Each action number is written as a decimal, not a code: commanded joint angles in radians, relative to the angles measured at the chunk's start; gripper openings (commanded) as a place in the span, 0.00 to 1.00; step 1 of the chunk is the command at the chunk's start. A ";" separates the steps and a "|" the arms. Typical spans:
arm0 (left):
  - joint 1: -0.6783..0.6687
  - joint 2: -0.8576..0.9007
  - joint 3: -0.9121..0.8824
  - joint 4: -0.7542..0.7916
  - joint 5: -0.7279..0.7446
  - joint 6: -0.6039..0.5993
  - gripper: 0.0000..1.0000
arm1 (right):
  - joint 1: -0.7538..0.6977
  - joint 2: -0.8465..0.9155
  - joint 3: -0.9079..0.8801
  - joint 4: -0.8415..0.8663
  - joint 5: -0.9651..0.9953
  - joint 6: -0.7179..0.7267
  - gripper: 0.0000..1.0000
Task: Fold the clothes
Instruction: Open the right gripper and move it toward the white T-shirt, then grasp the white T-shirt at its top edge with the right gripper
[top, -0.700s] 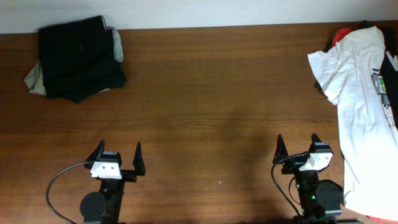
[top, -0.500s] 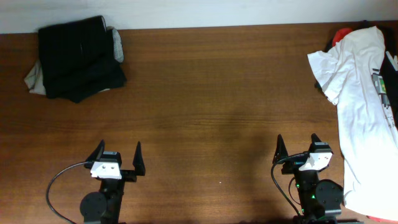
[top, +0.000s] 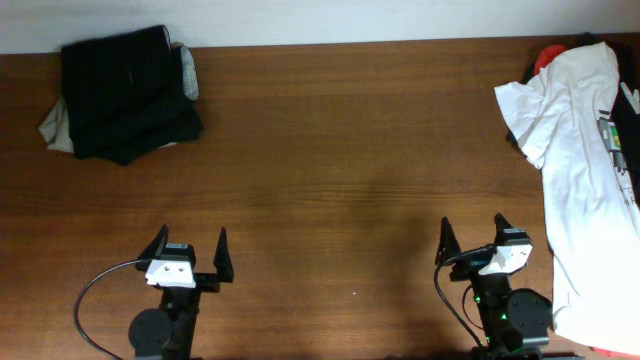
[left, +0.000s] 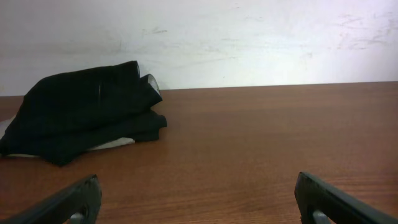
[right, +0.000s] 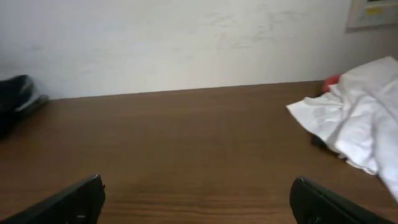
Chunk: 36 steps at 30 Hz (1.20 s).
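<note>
While the left hand (top: 190, 242) sits unmoved, the right hand (top: 472, 230) has edged left, both spread empty.

Looks like a robotics lab or test room: plain brown wood-grain worktop (top: 330, 150) set against a scuffed white painted wall (left: 249, 37), left black robot arm (top: 155, 325) and right black robot arm (top: 515, 312) mounted at the lower edge, black cable (top: 90, 300) looping loose.

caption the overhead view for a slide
Both open: left gripper, right gripper; white T-shirt heaped right, dark clothes stacked far left.
</note>
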 joint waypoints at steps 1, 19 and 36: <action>0.002 -0.006 -0.006 -0.002 -0.014 0.001 0.99 | 0.006 0.003 -0.005 0.011 -0.285 0.352 0.99; 0.002 -0.006 -0.006 -0.002 -0.014 0.001 0.99 | -0.122 1.155 1.038 -0.201 -0.120 0.081 0.99; 0.002 -0.006 -0.006 -0.002 -0.014 0.001 0.99 | -0.397 2.096 1.498 -0.373 0.246 0.029 0.72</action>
